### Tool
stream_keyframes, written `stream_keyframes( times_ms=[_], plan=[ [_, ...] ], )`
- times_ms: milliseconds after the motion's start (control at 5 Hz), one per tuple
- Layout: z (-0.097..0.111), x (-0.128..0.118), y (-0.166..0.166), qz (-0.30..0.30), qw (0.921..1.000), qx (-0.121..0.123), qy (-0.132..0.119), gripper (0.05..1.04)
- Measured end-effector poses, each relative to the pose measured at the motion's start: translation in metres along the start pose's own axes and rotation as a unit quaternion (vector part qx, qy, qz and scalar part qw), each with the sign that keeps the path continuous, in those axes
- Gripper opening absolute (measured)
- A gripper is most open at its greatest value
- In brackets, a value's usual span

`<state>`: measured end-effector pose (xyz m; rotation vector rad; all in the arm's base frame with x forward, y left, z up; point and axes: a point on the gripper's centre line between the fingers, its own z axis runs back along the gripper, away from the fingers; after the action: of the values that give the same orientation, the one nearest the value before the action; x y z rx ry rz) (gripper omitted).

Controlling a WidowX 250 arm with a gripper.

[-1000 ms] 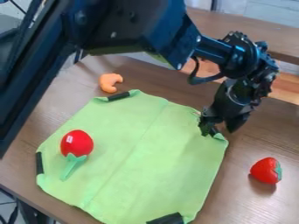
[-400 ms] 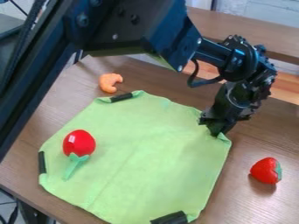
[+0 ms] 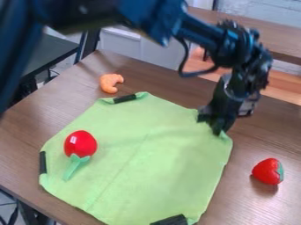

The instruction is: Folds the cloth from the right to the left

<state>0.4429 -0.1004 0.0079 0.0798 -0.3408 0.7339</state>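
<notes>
Camera view has my pincer (image 3: 218,127) clamped on the green cloth (image 3: 156,158) at its upper-right corner, the rest spread leftward and downward from me across the wooden tabletop (image 3: 29,132), so my fold should head left over it.

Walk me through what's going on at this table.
The robot's gripper is pinching the upper-right corner of the green cloth, apparently ready to fold it over. For now the cloth lies spread out on the wooden table, with a red toy with a green stem on its left part. A toy strawberry and an orange curved piece lie off the cloth.
</notes>
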Motion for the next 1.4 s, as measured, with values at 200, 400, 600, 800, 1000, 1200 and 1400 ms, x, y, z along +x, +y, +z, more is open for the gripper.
stream_keyframes(
  times_ms=[200,400,600,800,1000,1200,1400],
  plan=[
    [0.021,0.003,0.011,-0.004,0.9996,-0.024,0.013,0.055],
    [0.031,0.002,0.032,-0.016,0.9986,-0.041,0.029,0.055],
    [0.042,0.001,0.061,-0.044,0.9969,-0.059,0.028,0.055],
    [0.052,0.003,0.092,-0.058,0.996,-0.066,0.014,0.055],
    [0.068,0.009,0.115,-0.061,0.9948,-0.082,-0.007,0.055],
    [0.085,0.018,0.136,-0.052,0.9928,-0.103,-0.031,0.055],
    [0.093,0.026,0.159,-0.042,0.9909,-0.12,-0.045,0.055]
  ],
)
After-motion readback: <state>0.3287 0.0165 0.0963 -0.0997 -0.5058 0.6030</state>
